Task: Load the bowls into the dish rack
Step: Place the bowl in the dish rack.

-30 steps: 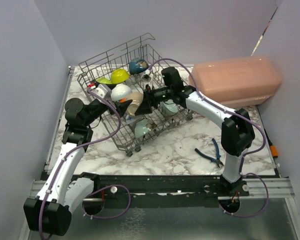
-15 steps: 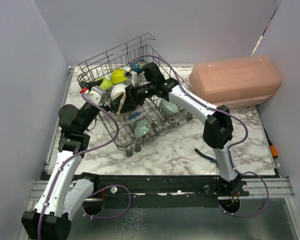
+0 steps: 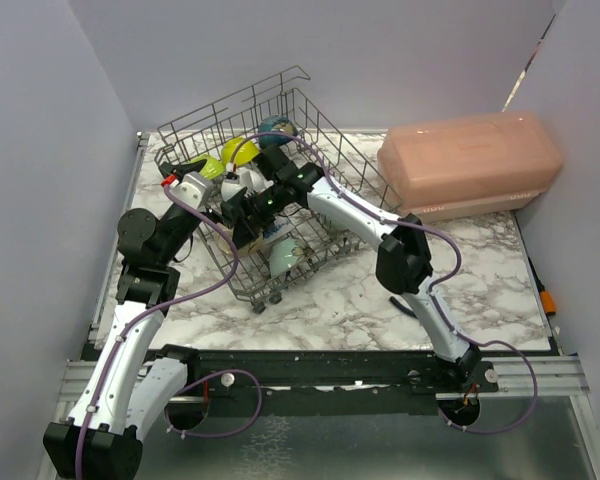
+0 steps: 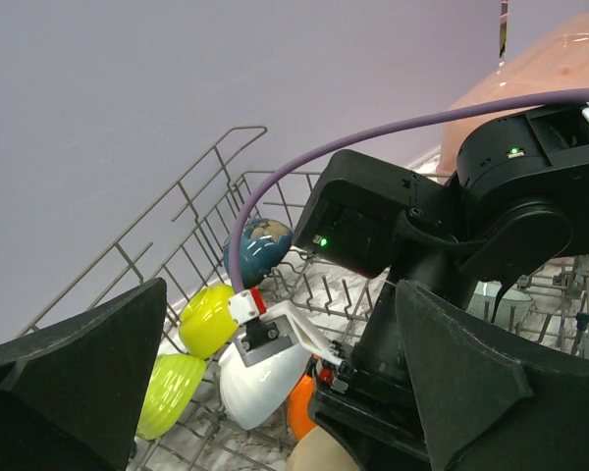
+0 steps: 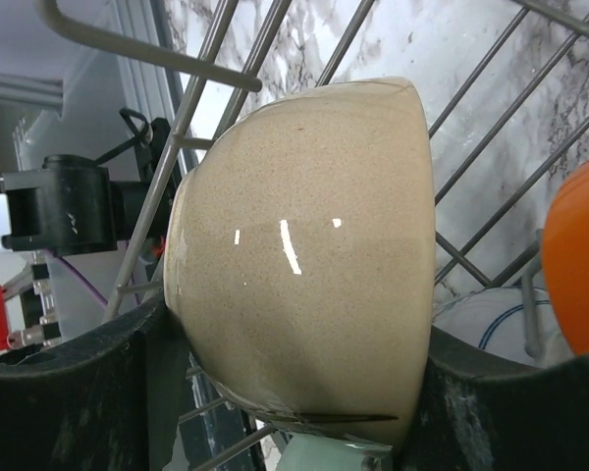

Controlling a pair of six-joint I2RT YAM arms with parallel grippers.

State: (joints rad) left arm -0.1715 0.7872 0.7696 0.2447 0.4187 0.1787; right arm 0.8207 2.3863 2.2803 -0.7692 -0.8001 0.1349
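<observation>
The right fingers [image 5: 69, 392] are closed on a beige bowl [image 5: 304, 265], gripping it from both sides, inside the rack [image 3: 325, 140] near its left wall. An orange bowl [image 5: 579, 265] sits just beside it. The left fingers [image 4: 69, 383] are spread wide and empty at the rack's left wall. Also in the rack are a white bowl [image 4: 260, 378], two lime bowls [image 4: 208, 316] and a blue bowl [image 4: 257, 245].
</observation>
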